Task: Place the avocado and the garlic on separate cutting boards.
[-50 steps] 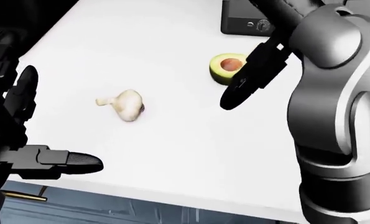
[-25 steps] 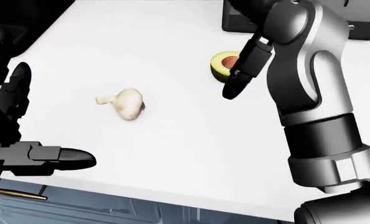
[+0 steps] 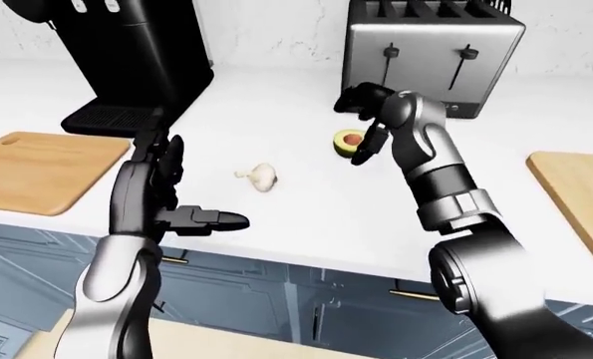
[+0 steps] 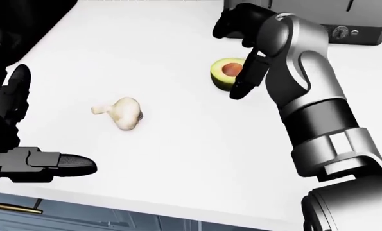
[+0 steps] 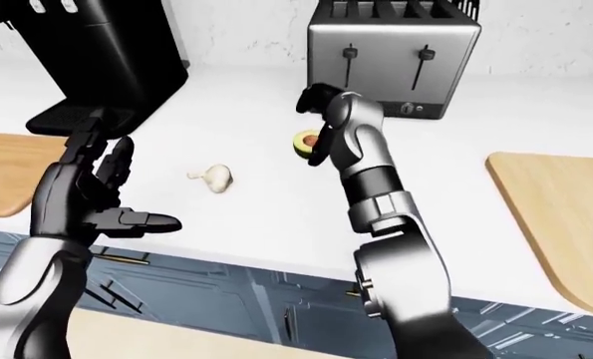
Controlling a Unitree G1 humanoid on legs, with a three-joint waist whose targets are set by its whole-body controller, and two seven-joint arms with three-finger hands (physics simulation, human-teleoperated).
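Two hands up: left hand [image 4: 24, 144] hangs open, garlic [image 4: 120, 113] lying beyond its fingertips, untouched. Right hand [image 4: 245, 48] arches over the avocado [image 4: 224, 73], fingers spread, not gripping yet. Best to settle lower, then close squarely.

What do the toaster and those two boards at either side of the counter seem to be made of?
The toaster looks like brushed metal: a silvery sheen with soft reflections, dark slots and levers. The left cutting board and the right cutting board look like pale, matte wood, tan with faint grain. As simulator renders, these are looks only.
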